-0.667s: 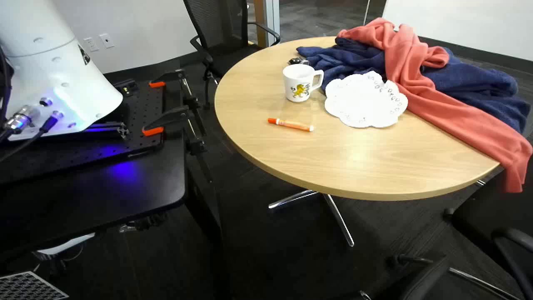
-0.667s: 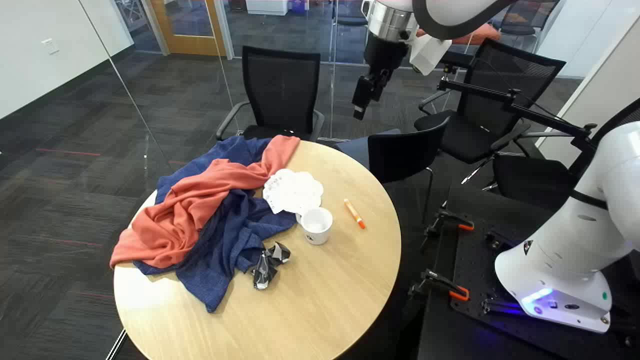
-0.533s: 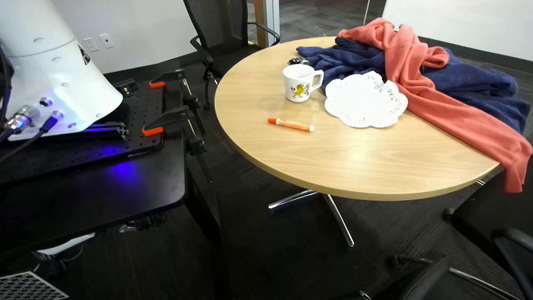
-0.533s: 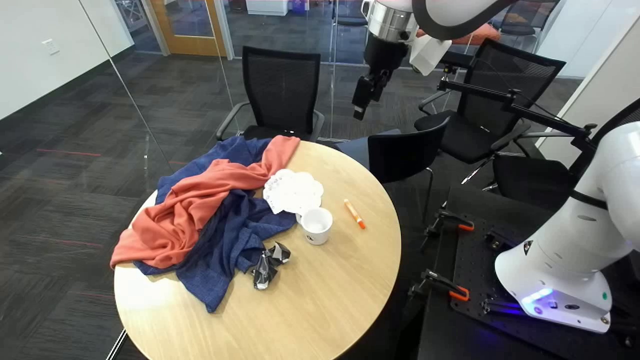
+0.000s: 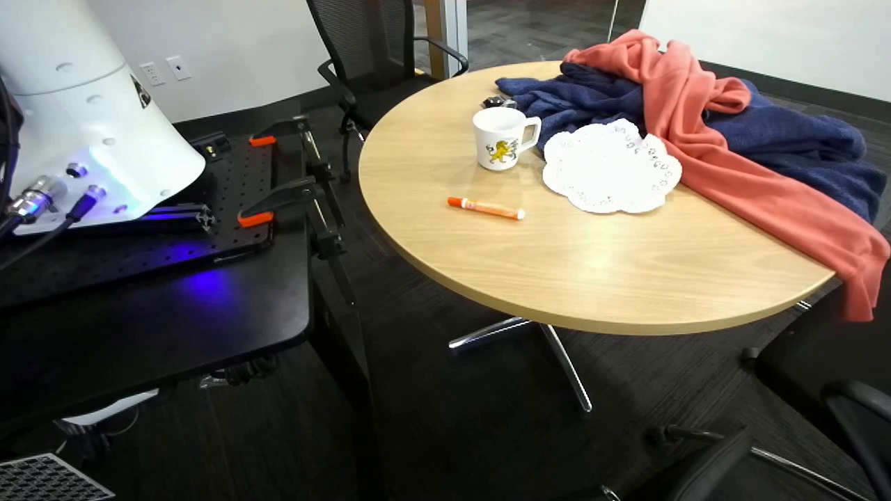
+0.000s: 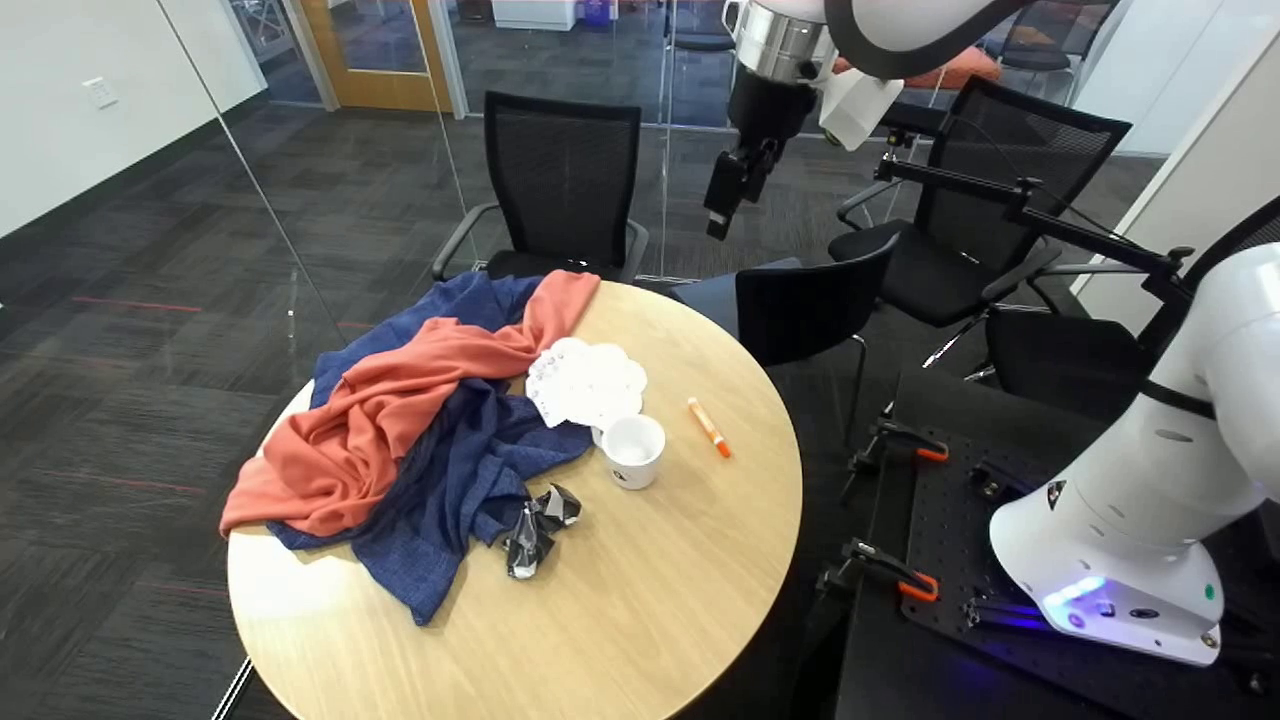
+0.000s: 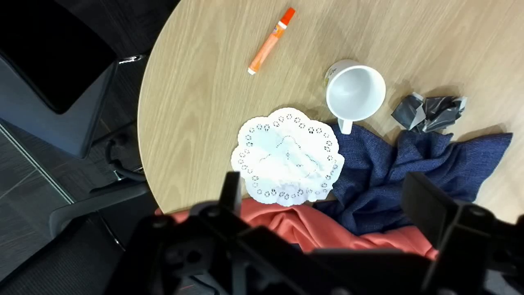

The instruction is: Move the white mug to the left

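The white mug (image 5: 500, 139) stands upright on the round wooden table (image 5: 592, 278), with a yellow lion mark on its side. It also shows in an exterior view (image 6: 632, 455) and in the wrist view (image 7: 354, 94), where its handle points down toward the navy cloth and the scalloped white paper doily (image 7: 286, 159). My gripper (image 7: 323, 180) is open with nothing between its fingers. In an exterior view the gripper (image 6: 722, 222) hangs high above and beyond the table's far edge, well apart from the mug. In the exterior view that shows the lion mark, the gripper is out of view.
An orange marker (image 5: 486, 208) lies near the mug. Crumpled black wrapping (image 6: 538, 528) lies on the mug's other side. A navy cloth (image 6: 470, 500) and a coral cloth (image 6: 370, 420) are heaped on the table. Black chairs (image 6: 560, 180) stand around it.
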